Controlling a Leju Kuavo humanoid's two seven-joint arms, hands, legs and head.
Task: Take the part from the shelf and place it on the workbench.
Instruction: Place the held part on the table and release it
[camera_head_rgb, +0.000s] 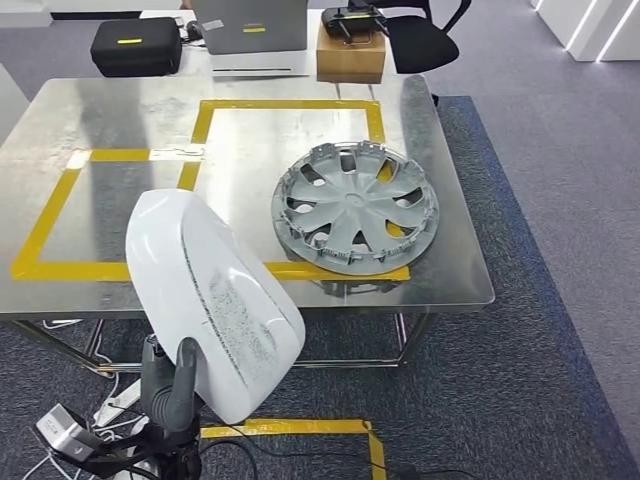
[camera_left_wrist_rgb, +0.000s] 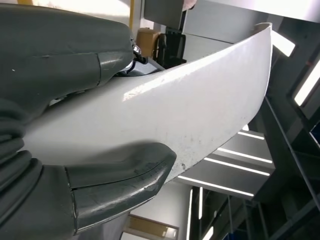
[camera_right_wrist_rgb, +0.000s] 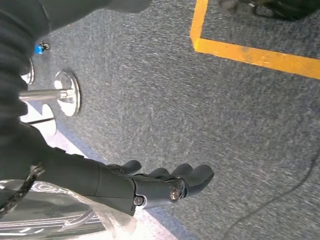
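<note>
White smooth mirror cover (camera_head_rgb: 215, 305), likely light, slippery | left hand (camera_head_rgb: 170, 385) grasps its 6 o'clock rim | right hand (camera_right_wrist_rgb: 166, 182) loose, holding nothing

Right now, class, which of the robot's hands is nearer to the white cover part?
Left. The left hand grips the white cover part from below, in front of the workbench. The right hand hangs over the carpet, holding nothing, away from the part.
</note>
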